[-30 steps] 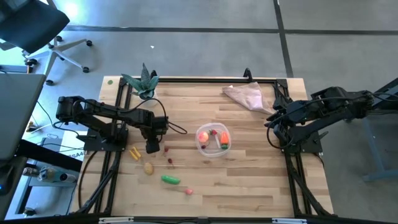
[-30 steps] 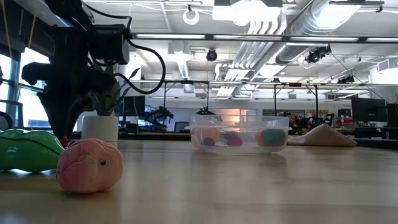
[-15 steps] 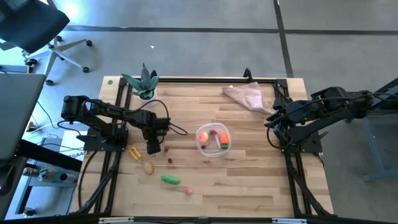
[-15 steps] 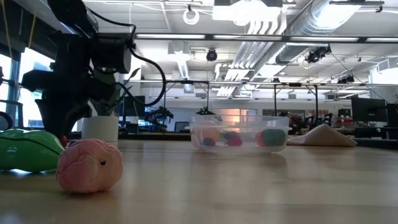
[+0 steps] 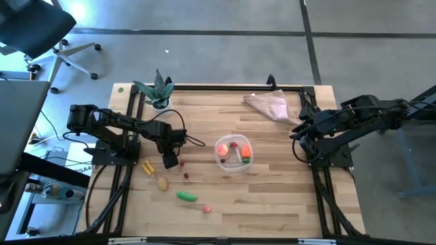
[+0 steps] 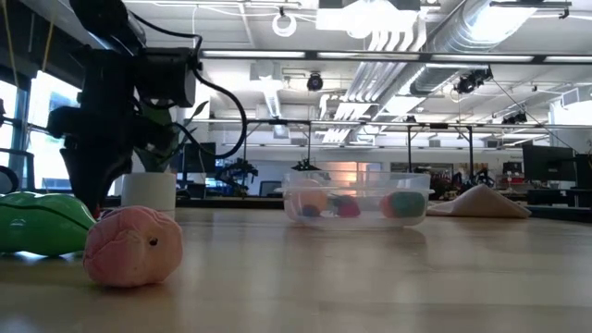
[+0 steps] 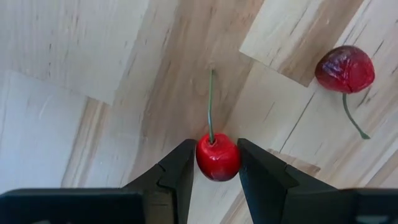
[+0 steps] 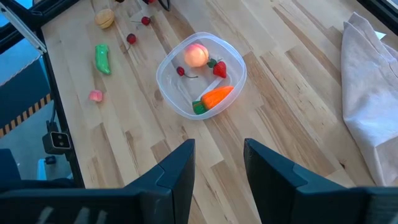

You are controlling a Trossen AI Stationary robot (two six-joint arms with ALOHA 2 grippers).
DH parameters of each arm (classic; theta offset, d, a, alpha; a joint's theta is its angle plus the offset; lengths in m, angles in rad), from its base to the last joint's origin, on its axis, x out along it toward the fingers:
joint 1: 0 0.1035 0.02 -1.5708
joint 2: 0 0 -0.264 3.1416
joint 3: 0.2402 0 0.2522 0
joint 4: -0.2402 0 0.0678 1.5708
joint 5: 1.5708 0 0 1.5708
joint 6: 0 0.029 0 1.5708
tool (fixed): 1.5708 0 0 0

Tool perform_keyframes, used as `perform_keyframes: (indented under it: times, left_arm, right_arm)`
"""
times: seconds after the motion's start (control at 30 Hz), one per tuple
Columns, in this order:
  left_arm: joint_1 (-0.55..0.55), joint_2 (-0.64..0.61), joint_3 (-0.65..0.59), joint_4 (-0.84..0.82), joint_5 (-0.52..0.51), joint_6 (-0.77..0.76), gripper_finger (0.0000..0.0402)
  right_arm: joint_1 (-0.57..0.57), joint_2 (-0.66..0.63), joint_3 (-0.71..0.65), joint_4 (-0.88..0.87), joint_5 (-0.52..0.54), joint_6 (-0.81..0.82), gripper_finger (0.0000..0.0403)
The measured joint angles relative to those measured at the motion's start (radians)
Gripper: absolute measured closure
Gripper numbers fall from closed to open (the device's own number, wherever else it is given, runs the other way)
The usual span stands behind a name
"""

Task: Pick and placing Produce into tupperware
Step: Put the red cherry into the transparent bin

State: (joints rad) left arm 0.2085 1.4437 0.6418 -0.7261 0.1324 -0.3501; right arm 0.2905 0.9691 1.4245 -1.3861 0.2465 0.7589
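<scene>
My left gripper (image 5: 172, 162) points down at the table left of the clear round tupperware (image 5: 234, 153) and is part open around a small red cherry (image 7: 217, 157). A second, darker cherry (image 7: 345, 68) lies on the wood a little beyond it. The tupperware (image 8: 200, 74) holds a peach, a strawberry, an orange carrot and a cherry. On the table rest a yellow piece (image 5: 146, 167), a beige potato (image 5: 163, 183), a green pod (image 5: 187, 196) and a pink piece (image 5: 206, 209). My right gripper (image 8: 217, 177) waits open, high over the table's right side. My left gripper has the cherry's round body (image 7: 202, 158) between its two fingers, one on each side. The fingers come from above, pointing down. The thin green stem (image 7: 210, 106) sticks out past the fingertips. Whether the cherry rests on the wood or is lifted, I cannot tell.
A pinkish-beige cloth (image 5: 269, 104) lies at the far right of the table. A green plant in a white pot (image 5: 158, 92) stands at the far left. Black frame rails run along the left and right sides. Bare wood lies between the tupperware and the near edge.
My left gripper has shifted a little downward, onto the cherry. The tupperware and the other produce have stayed in place.
</scene>
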Motion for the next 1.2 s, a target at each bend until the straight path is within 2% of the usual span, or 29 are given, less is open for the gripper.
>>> perform_keyframes:
  times: [0.7,1.0,1.2]
  left_arm:
    - [0.0,0.0,0.0,0.004,-0.011,-0.1,0.029]
    - [0.001,0.0,0.0,0.001,-0.004,-0.101,0.0324]
    - [0.001,0.0,0.0,0.0,0.0,-0.101,0.0321]
  right_arm:
    - [0.0,0.0,0.0,0.0,0.0,0.0,0.0272]
    - [0.0,0.0,0.0,0.0,0.0,0.0,0.0272]
    - [0.0,0.0,0.0,0.0,0.0,0.0,0.0272]
